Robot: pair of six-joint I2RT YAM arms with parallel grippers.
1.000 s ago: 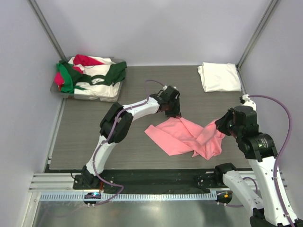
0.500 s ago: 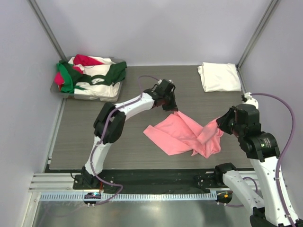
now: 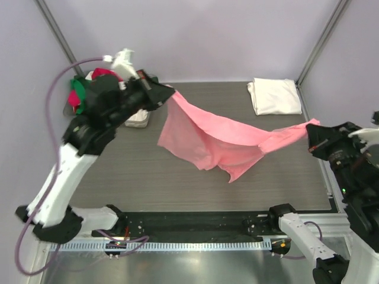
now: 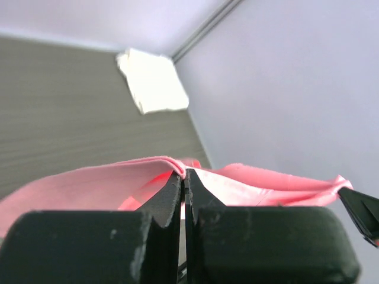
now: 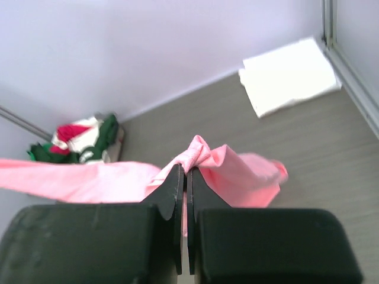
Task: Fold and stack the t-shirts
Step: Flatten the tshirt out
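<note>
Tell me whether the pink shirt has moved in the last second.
Yes. The pink shirt, earlier bunched mid-table, now stretches from the left gripper beside the tray to the right gripper near the folded white shirt.

The light is bright, soft and even, coming from above, and the pale walls show no hard edges. My stretched salmon-pink shirt (image 3: 219,139) casts barely a shadow on the grey surface (image 3: 118,171). In my left wrist view the folded white shirt (image 4: 153,80) is washed out almost to glare, and everything far off looks soft. My left claw (image 4: 185,174) and right claw (image 5: 188,171), close to their lenses, are dark blurred masses.
</note>
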